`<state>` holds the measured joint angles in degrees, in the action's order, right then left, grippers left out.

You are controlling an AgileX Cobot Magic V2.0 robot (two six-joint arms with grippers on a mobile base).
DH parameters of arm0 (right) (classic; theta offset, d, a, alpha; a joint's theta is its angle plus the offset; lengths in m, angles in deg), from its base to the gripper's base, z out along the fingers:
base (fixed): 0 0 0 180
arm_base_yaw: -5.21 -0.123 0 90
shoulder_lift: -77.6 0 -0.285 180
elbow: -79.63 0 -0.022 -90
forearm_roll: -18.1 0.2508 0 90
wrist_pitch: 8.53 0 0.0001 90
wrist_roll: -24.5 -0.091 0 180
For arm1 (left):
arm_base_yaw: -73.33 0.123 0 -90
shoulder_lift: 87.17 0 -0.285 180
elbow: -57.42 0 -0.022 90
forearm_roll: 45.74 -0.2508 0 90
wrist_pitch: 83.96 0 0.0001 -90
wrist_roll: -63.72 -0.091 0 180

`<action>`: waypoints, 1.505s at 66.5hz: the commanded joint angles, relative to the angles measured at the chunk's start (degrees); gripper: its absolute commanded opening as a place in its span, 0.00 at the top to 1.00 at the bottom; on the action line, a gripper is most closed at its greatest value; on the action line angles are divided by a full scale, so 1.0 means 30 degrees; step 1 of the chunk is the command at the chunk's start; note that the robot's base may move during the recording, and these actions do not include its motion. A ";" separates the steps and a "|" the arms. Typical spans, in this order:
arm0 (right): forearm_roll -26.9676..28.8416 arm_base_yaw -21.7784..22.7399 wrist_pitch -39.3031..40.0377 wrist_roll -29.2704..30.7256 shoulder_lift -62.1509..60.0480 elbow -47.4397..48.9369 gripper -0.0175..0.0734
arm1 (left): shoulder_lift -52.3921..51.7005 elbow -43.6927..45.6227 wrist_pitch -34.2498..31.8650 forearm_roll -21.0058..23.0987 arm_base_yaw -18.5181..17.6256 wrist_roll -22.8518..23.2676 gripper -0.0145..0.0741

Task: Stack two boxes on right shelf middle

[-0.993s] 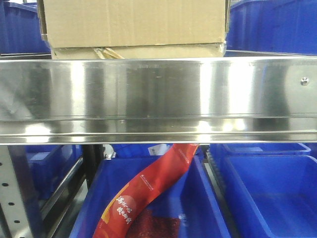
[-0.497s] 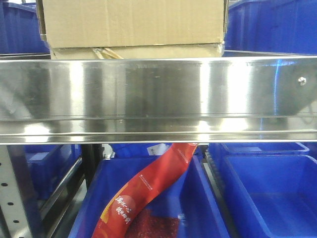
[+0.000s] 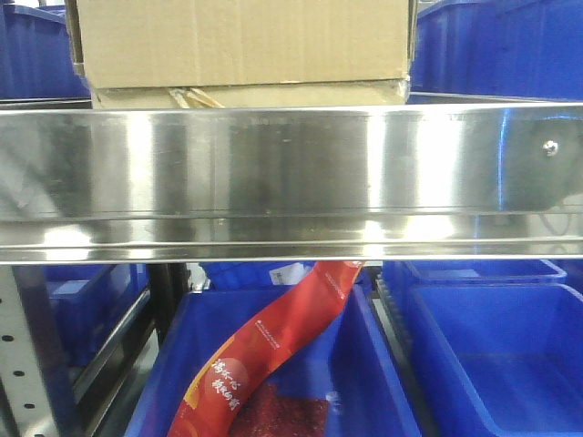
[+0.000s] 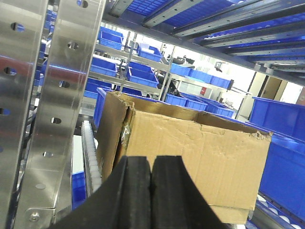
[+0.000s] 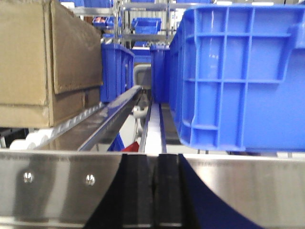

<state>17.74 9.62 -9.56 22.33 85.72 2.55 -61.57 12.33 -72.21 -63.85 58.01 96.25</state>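
Two brown cardboard boxes stand stacked on the steel shelf [image 3: 273,173]. The large box [image 3: 237,41] rests on the thin flat box [image 3: 250,96], which has a yellowish tape tuft at its front. In the left wrist view the large box [image 4: 195,152] stands upright just beyond my left gripper [image 4: 151,164], which is shut with nothing between its pads. My right gripper [image 5: 155,164] is also shut and empty, level with the shelf's front lip [image 5: 57,181]. To its left are the large box [image 5: 43,62] and the thin box [image 5: 28,117] under it.
Blue plastic bins [image 3: 492,45] flank the boxes on the shelf, and one big bin [image 5: 238,71] stands close on the right. Below the shelf are more blue bins [image 3: 492,355], one holding a red packet [image 3: 273,346]. A perforated steel upright [image 4: 52,95] rises at the left.
In the front view the boxes and the lip's screw have drifted slightly to the left. The stack itself has not shifted on the shelf.
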 commanded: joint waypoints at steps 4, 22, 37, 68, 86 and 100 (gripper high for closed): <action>0.0118 0.0128 -0.0529 0.0107 -0.0111 -0.0047 0.99 | -0.0148 -0.0013 -0.0268 -0.0086 0.0104 0.0090 0.96; -0.0694 0.0128 -0.0360 0.0260 -0.0111 -0.0047 0.99 | -0.0148 -0.0013 -0.0268 -0.0086 0.0104 0.0090 0.96; -0.0613 0.0128 -0.0498 0.1698 -0.0111 -0.0047 0.99 | -0.0148 -0.0013 -0.0268 -0.0086 0.0104 0.0090 0.96; -0.0261 0.0128 -0.0366 0.1698 -0.0111 -0.0047 0.99 | -0.0148 -0.0013 -0.0268 -0.0086 0.0104 0.0090 0.96; -0.0261 0.0128 -0.0366 0.1698 -0.0111 -0.0047 0.99 | -0.0148 -0.0013 -0.0344 -0.0052 0.0104 0.0090 0.96; -0.0261 0.0128 -0.0366 0.1698 -0.0111 -0.0047 0.99 | -0.0422 -0.0613 -0.0648 0.0040 0.0104 0.0090 0.96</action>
<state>16.64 9.62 -11.40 26.90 85.59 2.52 -61.79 11.59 -72.53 -63.85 58.01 96.25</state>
